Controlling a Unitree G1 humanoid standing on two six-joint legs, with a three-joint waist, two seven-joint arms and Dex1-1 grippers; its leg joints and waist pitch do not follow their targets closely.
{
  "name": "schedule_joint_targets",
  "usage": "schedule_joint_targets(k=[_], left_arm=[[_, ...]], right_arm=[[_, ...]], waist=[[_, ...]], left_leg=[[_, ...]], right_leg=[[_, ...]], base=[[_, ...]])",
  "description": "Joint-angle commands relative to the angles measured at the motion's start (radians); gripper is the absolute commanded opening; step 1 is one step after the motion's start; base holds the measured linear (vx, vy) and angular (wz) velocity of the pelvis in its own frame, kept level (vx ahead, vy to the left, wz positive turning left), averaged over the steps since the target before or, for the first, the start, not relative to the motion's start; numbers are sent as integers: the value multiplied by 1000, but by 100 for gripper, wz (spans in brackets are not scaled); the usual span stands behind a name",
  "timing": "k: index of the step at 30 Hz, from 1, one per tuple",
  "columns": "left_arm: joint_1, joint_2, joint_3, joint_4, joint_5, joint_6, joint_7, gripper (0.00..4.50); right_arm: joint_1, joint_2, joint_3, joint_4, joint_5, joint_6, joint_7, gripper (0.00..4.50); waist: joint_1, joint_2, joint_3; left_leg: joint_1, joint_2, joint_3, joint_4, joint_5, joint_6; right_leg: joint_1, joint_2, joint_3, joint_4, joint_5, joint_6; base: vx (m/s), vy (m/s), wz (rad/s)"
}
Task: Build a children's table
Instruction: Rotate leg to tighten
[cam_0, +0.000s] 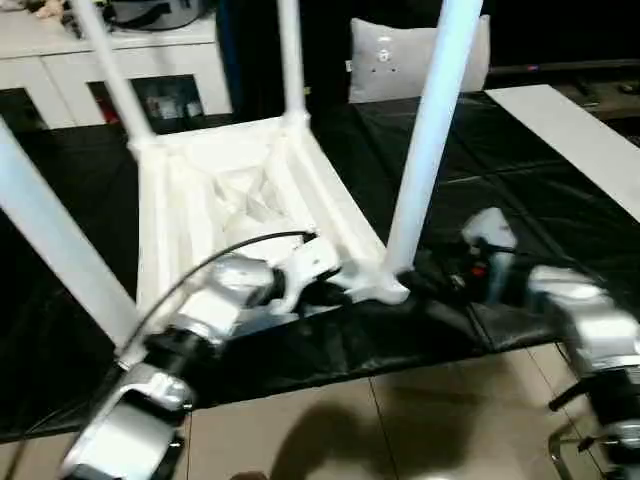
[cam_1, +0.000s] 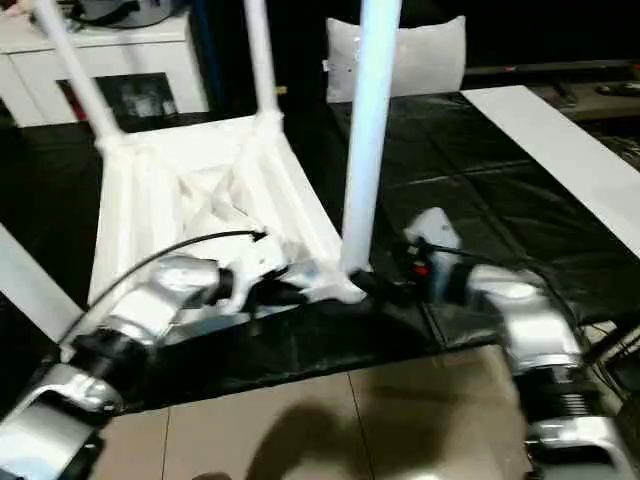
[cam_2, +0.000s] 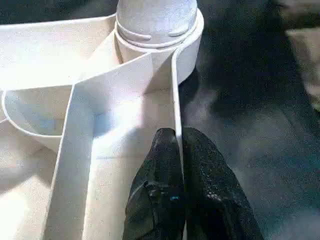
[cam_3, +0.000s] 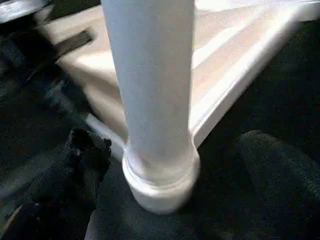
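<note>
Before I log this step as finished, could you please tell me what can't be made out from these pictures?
- Tops of the four legs: cut off by the upper or left edge in both eye views.
- Seating depth of the near leg in its corner socket: hidden inside the socket.
- Items on the white cabinet: blurred, partly cut off.
- Cushion: partly hidden behind the near leg.

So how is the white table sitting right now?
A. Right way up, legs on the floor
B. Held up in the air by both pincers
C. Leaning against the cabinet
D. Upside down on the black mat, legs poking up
D: the table top lies with its ribbed underside facing up on the black mat, and the legs, like the near one, stand up from its corner sockets.
</note>
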Motion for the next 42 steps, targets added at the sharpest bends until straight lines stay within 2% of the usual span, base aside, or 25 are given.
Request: schedule_joint_targets(k=[1, 2, 4, 7, 9, 12, 13, 17, 20, 22, 27, 28, 32, 34, 35, 36, 37, 38, 39, 40, 41, 42], left_arm=[[-15, 5, -40, -52, -16, -55, -94, 0], [-17, 12, -46, -51, -14, -68, -107, 0], [-19, 22, -53, -49, -14, -86, -134, 0], [-14, 42, -67, -56, -20, -104, -191, 0], [-11, 50, -70, -63, -24, -109, -219, 0], [-8, 56, -74, -74, -39, -112, -255, 0], [-7, 57, -75, -76, -41, -113, -262, 0], [-10, 56, -77, -69, -40, -121, -264, 0], [-11, 52, -75, -62, -37, -125, -262, 0], [-8, 52, -72, -64, -35, -123, -256, 0], [-5, 52, -68, -59, -33, -121, -248, 0], [-2, 47, -59, -59, -42, -107, -235, 0], [3, 22, -26, -68, -65, -43, -181, 0], [4, 10, -15, -73, -61, -4, -138, 0], [4, 1, -8, -76, -59, 20, -112, 0], [1, -13, 4, -76, -58, 46, -74, 0], [-11, -61, 42, -59, -52, 99, 52, 0], [-14, -75, 51, -54, -51, 113, 86, 0], [-19, -100, 66, -46, -48, 139, 141, 0], [-22, -115, 72, -43, -47, 158, 175, 0], [-25, -130, 79, -38, -45, 173, 209, 0], [-27, -136, 82, -35, -44, 177, 222, 0]], right_arm=[[-21, -16, 37, 0, -10, -20, 75, 447], [-21, -23, 45, -3, -6, -15, 102, 447], [-21, -29, 55, -8, 3, -5, 139, 414], [-18, -32, 72, -23, 24, 17, 201, 404], [-13, -32, 83, -33, 38, 37, 238, 373], [-13, -22, 94, -28, 44, 42, 273, 367], [-14, -19, 100, -23, 41, 38, 282, 334], [-20, -4, 109, -8, 33, 26, 289, 316], [-24, 15, 115, 11, 18, 0, 278, 284], [-15, 15, 120, -4, 33, 27, 295, 269], [-7, 18, 113, -12, 41, 39, 305, 233], [0, 23, 103, -19, 55, 49, 302, 220], [40, 45, 74, -69, 88, 86, 250, 211], [55, 66, 65, -89, 84, 105, 187, 211], [60, 85, 61, -96, 73, 114, 135, 211], [63, 109, 58, -98, 52, 116, 69, 210], [44, 184, 48, -4, -26, 86, -127, 210], [35, 206, 42, 19, -46, 85, -190, 210], [17, 247, 26, 59, -75, 101, -308, 208], [4, 275, 11, 75, -86, 127, -385, 206], [-8, 297, -2, 89, -95, 142, -449, 206], [-14, 306, -7, 97, -99, 144, -473, 206]], waist=[[2, -12, -80], [4, -11, -78], [10, -11, -80], [20, -12, -80], [23, -13, -79], [23, -14, -78], [23, -14, -79], [22, -15, -78], [21, -15, -79], [21, -15, -79], [22, -13, -79], [22, -13, -79], [23, -13, -80], [21, -14, -77], [17, -10, -74], [14, -11, -72], [8, -11, -71], [2, -11, -69], [-19, -14, -63], [-41, -10, -62], [-60, -3, -65], [-70, -4, -64]], left_leg=[[0, 24, 4, -57, -94, 111], [0, 26, 4, -58, -99, 111], [1, 27, 4, -57, -101, 106], [3, 29, 4, -58, -109, 104], [2, 29, 3, -59, -109, 100], [1, 27, 4, -59, -113, 92], [2, 27, 4, -59, -112, 89], [1, 27, 4, -60, -114, 83], [-1, 24, 4, -59, -111, 79], [-1, 25, 4, -59, -106, 81], [0, 25, 4, -58, -106, 80], [-1, 24, 4, -58, -107, 80], [-1, 25, 4, -58, -103, 79], [-2, 24, 4, -60, -112, 71], [0, 20, 5, -60, -128, 62], [-1, 18, 5, -61, -134, 57], [2, 16, 4, -61, -133, 37], [0, 14, 5, -60, -143, 29], [0, 5, 5, -57, -180, 13], [6, 2, 1, -54, -216, 8], [9, 5, -2, -53, -240, 16], [6, 5, -2, -53, -250, 21]], right_leg=[[74, -54, 70, -55, -290, -88], [72, -54, 70, -56, -291, -94], [73, -55, 72, -55, -289, -97], [73, -56, 73, -54, -297, -96], [74, -56, 74, -54, -299, -96], [74, -57, 73, -56, -317, -90], [74, -57, 72, -58, -324, -87], [73, -56, 71, -59, -337, -80], [74, -56, 70, -61, -347, -71], [74, -55, 70, -61, -348, -66], [73, -55, 70, -61, -348, -64], [73, -54, 69, -62, -350, -63], [74, -54, 69, -61, -337, -66], [75, -55, 68, -66, -366, -55], [73, -54, 64, -73, -403, -42], [74, -53, 62, -77, -421, -31], [70, -54, 59, -82, -445, -19], [71, -54, 53, -85, -464, -12], [72, -50, 37, -100, -525, 20], [74, -50, 22, -115, -569, 52], [77, -49, 15, -123, -567, 66], [78, -47, 11, -127, -565, 74]], base=[[0, 0, 0], [0, 0, 0], [0, 0, 0], [0, 0, 0], [0, 0, 0], [0, 0, 0], [0, 0, 0], [0, 0, 0], [0, 0, 0], [0, 0, 0], [0, 0, 0], [0, 0, 0], [0, 0, 0], [0, 0, 0], [0, 0, 0], [0, 0, 0], [0, 0, 0], [0, 0, 0], [0, 0, 0], [0, 0, 0], [0, 0, 0], [0, 0, 0]])
